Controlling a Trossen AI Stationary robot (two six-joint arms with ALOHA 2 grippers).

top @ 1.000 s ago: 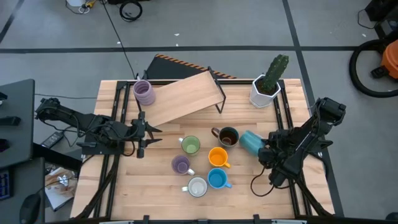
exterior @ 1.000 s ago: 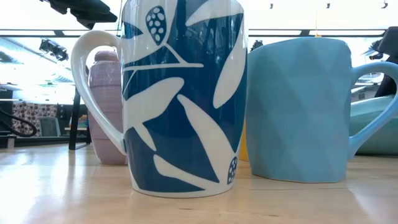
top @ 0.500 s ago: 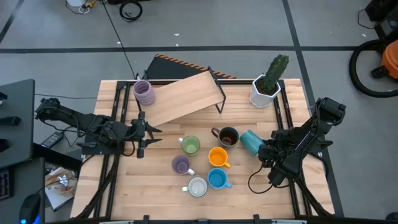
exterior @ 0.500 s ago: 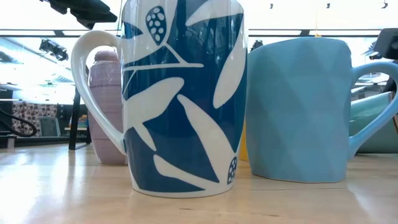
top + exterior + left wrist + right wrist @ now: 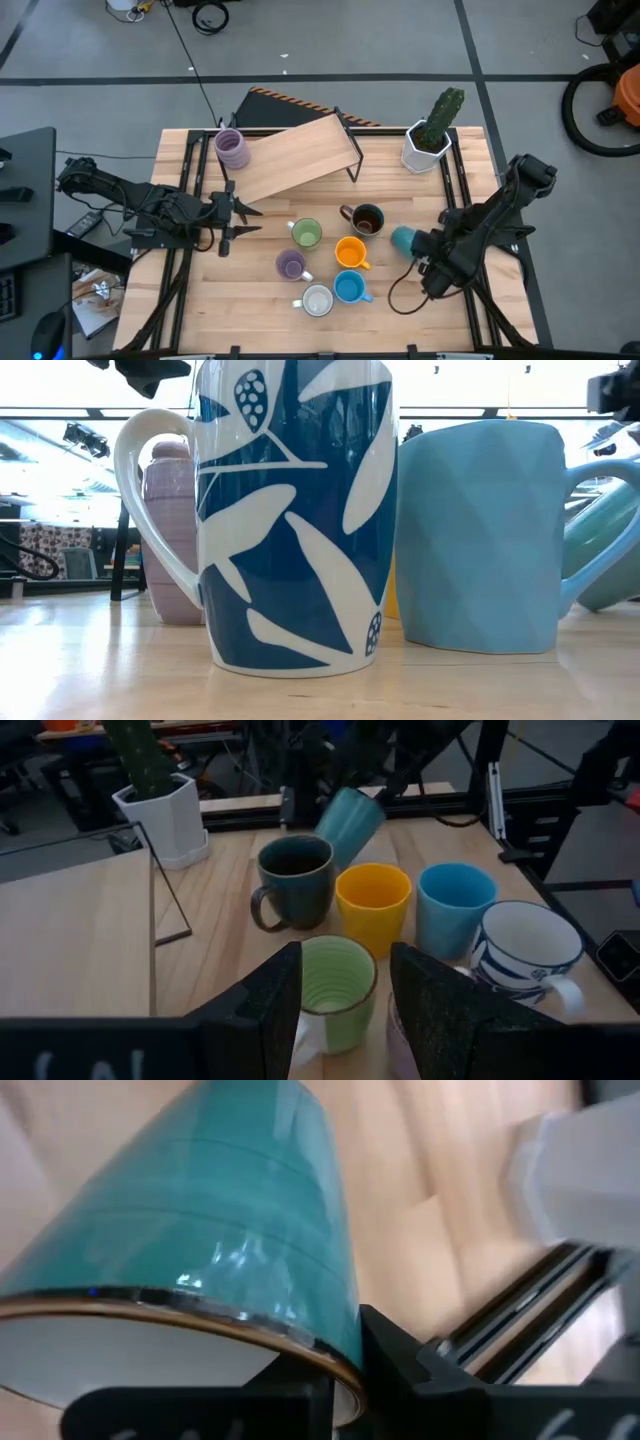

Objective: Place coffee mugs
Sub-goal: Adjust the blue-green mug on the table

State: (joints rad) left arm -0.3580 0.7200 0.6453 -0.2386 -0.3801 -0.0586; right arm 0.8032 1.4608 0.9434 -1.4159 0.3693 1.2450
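A teal mug (image 5: 403, 240) tilts at the table's right side, with my right gripper (image 5: 421, 250) shut on it. Left of it stand several mugs: dark brown (image 5: 366, 219), orange (image 5: 350, 252), green (image 5: 307, 234), purple (image 5: 290, 265), blue (image 5: 349, 288) and a white one with blue leaves (image 5: 317, 300). Another purple mug (image 5: 232, 148) stands at the far left end of a sloping wooden board (image 5: 300, 160). My left gripper (image 5: 224, 215) waits open left of the group, with the green mug (image 5: 338, 982) beyond its fingers. My right gripper holds the teal mug by its rim (image 5: 250, 1318). One finger (image 5: 400, 1352) lies on the outer wall; the wall hides the other. The fingers come slanting from the near right. The mug tilts with its base (image 5: 335, 830) lowest; other mugs hide whether the base touches the table.
A white faceted pot with a cactus (image 5: 428, 140) stands at the far right corner. The board rests on a thin black wire stand (image 5: 350, 150). Bare tabletop (image 5: 250, 310) lies near the front left and between the cactus and the teal mug.
My right gripper has shut on the teal mug's rim and drawn a little toward the near edge. The mug, which lay on its side, has tipped up with its rim end raised.
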